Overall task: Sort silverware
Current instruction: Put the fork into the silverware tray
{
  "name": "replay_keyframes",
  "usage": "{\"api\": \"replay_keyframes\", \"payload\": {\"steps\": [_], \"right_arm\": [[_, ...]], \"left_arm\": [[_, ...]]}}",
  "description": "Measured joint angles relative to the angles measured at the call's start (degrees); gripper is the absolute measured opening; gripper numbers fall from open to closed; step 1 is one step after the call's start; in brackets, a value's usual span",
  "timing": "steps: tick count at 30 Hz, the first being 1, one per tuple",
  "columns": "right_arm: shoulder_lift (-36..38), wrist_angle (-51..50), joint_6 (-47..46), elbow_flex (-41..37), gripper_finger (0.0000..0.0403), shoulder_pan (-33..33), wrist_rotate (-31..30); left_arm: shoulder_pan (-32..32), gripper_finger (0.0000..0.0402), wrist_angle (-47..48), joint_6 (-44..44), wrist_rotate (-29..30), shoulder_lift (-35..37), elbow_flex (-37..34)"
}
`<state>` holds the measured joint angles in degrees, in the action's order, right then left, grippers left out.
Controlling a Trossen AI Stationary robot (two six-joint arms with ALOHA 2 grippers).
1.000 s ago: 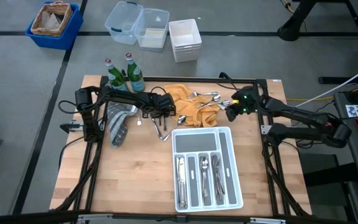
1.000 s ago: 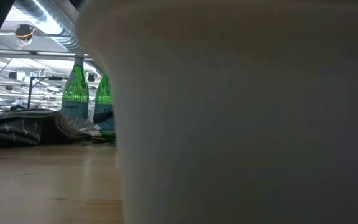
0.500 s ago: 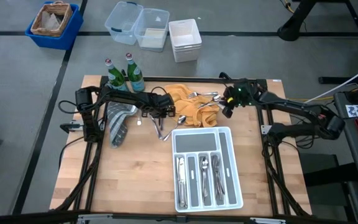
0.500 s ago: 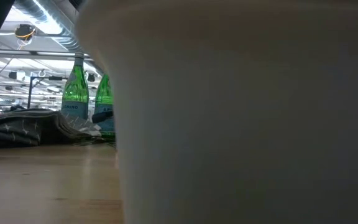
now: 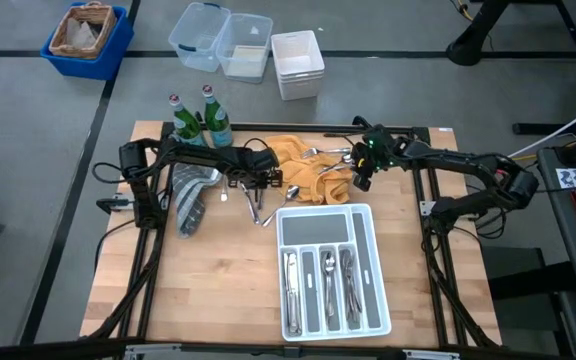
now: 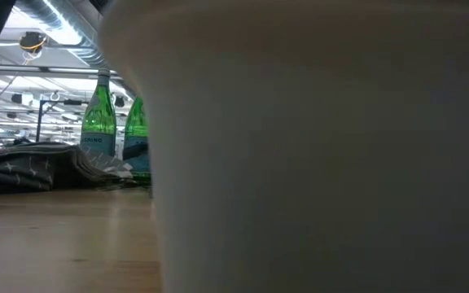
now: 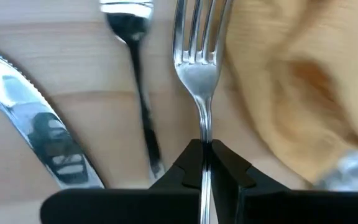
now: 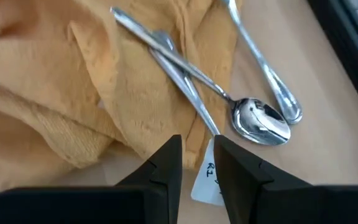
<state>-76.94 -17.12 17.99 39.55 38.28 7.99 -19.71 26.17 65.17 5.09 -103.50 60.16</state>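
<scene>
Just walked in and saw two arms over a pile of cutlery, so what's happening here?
A robot is sorting silverware into a white tray, which already holds some pieces. The left gripper has shut on a fork lying on the wooden table, beside a spoon, a knife and a yellow cloth. The right gripper hovers open over more spoons at the cloth's other side.

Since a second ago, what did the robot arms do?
The right gripper shifted a little and turned while hovering by the yellow cloth. The left gripper shut on a fork. The tray and bottles stayed put.
</scene>
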Motion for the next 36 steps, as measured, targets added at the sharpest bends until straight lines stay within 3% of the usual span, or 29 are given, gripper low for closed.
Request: {"api": "replay_keyframes", "payload": {"steps": [7, 14, 20, 25, 28, 36], "right_arm": [[-2.04, -2.82, 6.69, 0.0, 0.0095, 0.0, -0.06], [-2.5, -3.64, 11.27, 0.0, 0.0095, 0.0, -3.86], [-2.5, -3.71, 14.02, 0.0, 0.0095, 0.0, -5.51], [-2.5, -3.88, 14.0, 0.0, 0.0095, 0.0, -5.46], [-2.5, -3.86, 14.02, 0.0, 0.0095, 0.0, -5.47], [-2.48, -3.38, 14.0, 0.0, 0.0095, 0.0, -5.48]], "left_arm": [[1.49, 0.0004, 0.04, -1.42, -2.52, 5.31, 0.04], [5.17, 0.0004, -0.21, -0.64, -3.96, 9.32, 0.06], [10.58, 0.0002, -5.4, 4.03, -9.04, 10.12, 0.13], [17.5, 0.0005, -14.48, 13.19, -10.21, 10.1, 0.13], [22.77, 0.0003, -21.58, 19.19, -7.02, 9.86, 0.15], [36.73, 0.0006, -42.57, 33.32, 10.02, 1.61, 1.68]]}}
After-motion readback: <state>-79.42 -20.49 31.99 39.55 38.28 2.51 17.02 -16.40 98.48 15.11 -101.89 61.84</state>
